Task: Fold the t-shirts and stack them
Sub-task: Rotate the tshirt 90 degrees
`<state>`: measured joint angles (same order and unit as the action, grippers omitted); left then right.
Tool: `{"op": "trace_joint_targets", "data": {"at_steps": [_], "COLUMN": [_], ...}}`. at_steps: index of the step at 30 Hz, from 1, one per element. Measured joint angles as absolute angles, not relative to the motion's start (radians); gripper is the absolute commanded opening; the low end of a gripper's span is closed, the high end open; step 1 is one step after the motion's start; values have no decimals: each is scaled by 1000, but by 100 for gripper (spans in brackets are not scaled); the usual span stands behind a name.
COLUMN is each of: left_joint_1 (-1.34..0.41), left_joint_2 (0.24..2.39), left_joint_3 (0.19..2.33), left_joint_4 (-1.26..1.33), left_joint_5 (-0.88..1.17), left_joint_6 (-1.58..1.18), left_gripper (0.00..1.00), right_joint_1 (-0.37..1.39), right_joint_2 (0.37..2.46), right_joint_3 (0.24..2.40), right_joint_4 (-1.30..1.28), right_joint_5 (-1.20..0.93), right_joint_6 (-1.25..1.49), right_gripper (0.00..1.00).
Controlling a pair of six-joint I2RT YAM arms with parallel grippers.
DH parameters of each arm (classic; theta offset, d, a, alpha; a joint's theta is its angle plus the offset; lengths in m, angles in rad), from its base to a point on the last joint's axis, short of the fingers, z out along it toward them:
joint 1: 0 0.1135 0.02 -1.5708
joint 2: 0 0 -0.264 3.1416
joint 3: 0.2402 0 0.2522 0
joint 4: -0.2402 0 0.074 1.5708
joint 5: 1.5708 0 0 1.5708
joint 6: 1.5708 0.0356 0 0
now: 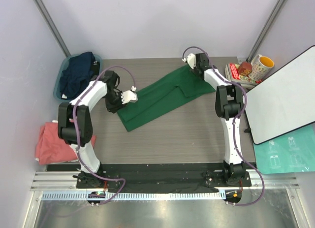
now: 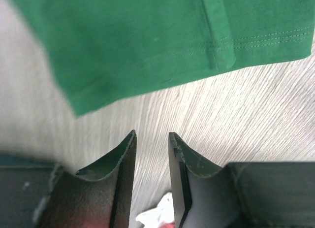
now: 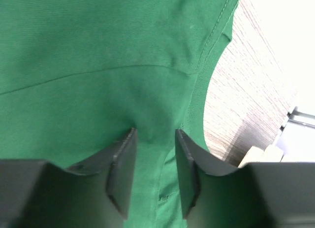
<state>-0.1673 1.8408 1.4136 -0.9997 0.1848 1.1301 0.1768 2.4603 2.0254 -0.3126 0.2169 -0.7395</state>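
Note:
The dark green t-shirt (image 1: pixel 162 97) lies on the table as a long band, running diagonally from near left to far right. My left gripper (image 1: pixel 132 96) hovers at its left edge. In the left wrist view the left gripper (image 2: pixel 152 135) is open over bare wood, with the shirt's hem (image 2: pixel 147 46) just ahead. My right gripper (image 1: pixel 189 64) is at the far end by the collar. The right gripper (image 3: pixel 155 132) is open, with a raised pucker of green cloth (image 3: pixel 152 179) loose between its fingers. A navy t-shirt (image 1: pixel 76 75) fills the tub. A salmon-pink t-shirt (image 1: pixel 51 142) lies folded at the near left.
The teal tub (image 1: pixel 57 85) stands at the far left corner. At the far right are books (image 1: pixel 235 71) and a yellow-and-white mug (image 1: pixel 262 66). A whiteboard (image 1: pixel 283 102) leans along the right edge. Walls close in on three sides.

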Motion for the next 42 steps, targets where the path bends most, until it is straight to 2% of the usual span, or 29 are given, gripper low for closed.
{"op": "trace_joint_targets", "data": {"at_steps": [2,4,5,7,8,11,14,24,31,36,42], "left_joint_1": [-160,-144,-133,-105,-93,-67,-44,-18,-17,-17,-17], "left_joint_2": [1784,1729,1709,1684,1679,1678,1679,1683,1681,1681,1681], "left_joint_3": [1380,1349,1341,1335,1333,1329,1340,1411,1411,1422,1444], "left_joint_4": [-958,-897,-867,-796,-762,-668,-603,-527,-510,-505,-477], "left_joint_5": [184,182,177,156,145,96,54,-13,-17,-5,59], "left_joint_6": [1103,1068,1047,1012,997,952,900,772,758,758,759], "left_gripper": [32,32,31,30,28,27,25,23,22,22,23], "right_joint_1": [182,198,211,257,286,382,483,646,683,687,698], "right_joint_2": [2426,2366,2327,2246,2210,2146,2148,2458,2491,2430,2220], "right_joint_3": [2002,1956,1937,1928,1929,1961,2003,2195,2197,2073,1739], "right_joint_4": [-330,-349,-374,-452,-477,-561,-610,-706,-730,-691,-673], "right_joint_5": [196,150,123,28,-16,-139,-242,-373,-406,-418,-375], "right_joint_6": [-716,-699,-691,-677,-673,-664,-648,-595,-575,-574,-603], "right_gripper": [52,47,40,34,25,10,1,1,1,1,1]}}
